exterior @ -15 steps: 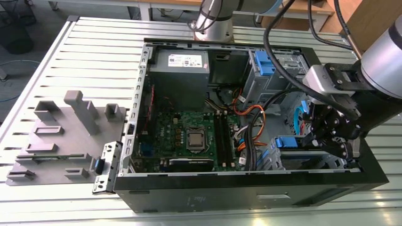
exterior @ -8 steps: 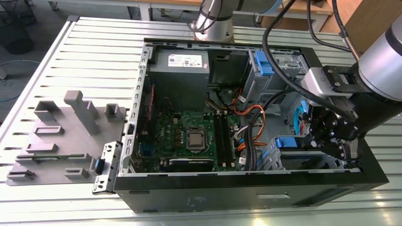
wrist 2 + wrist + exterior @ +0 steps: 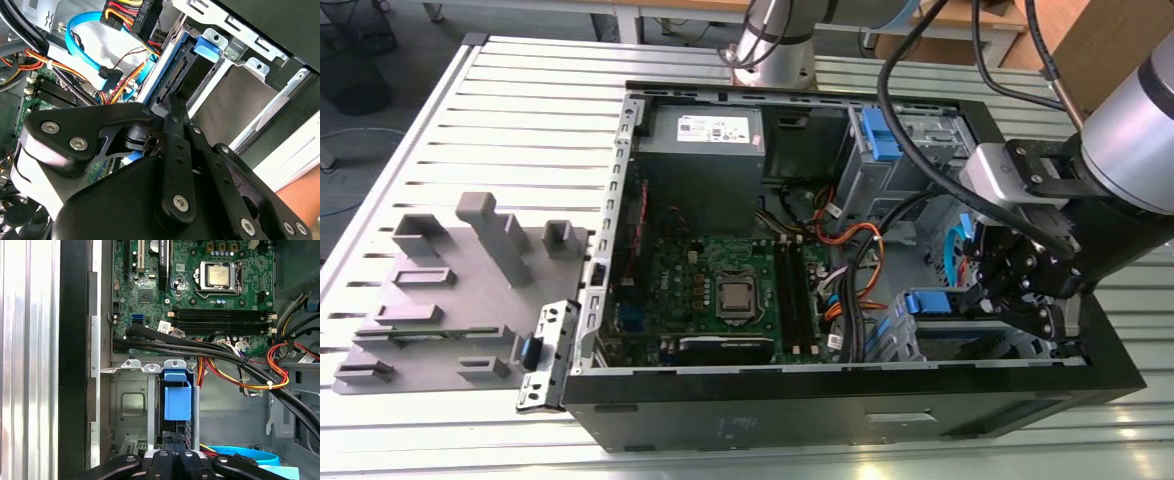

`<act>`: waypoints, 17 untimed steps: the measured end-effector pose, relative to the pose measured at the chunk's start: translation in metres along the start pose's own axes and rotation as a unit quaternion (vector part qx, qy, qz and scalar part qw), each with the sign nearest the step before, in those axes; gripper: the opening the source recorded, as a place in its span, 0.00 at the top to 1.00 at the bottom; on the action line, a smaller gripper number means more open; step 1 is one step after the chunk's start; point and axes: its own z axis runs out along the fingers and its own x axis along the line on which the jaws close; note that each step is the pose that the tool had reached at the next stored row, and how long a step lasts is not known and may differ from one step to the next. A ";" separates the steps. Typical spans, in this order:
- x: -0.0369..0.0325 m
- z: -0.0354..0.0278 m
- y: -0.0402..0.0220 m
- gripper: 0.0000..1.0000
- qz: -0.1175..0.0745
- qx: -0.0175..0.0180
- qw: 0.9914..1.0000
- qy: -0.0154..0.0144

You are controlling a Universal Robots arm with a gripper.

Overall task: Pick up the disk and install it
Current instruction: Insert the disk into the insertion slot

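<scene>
In the exterior view, an open computer case (image 3: 854, 400) sits toward the slatted tabletop's (image 3: 520, 120) edge on the exterior view's right, with the gripper (image 3: 1034, 310) down inside it. In the second wrist view, the disk (image 3: 175, 75) stands edgewise in the drive cage (image 3: 235, 90). In the first wrist view, the fingers (image 3: 167, 440) are together, right at the disk's end.
</scene>
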 end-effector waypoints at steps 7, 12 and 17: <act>-0.0004 -0.0084 0.0001 0.89 0.000 0.000 1.000 0.000; -0.0008 -0.0180 0.0003 0.89 0.000 0.000 1.000 0.000; -0.0011 -0.0252 0.0005 0.89 0.000 0.000 1.000 0.000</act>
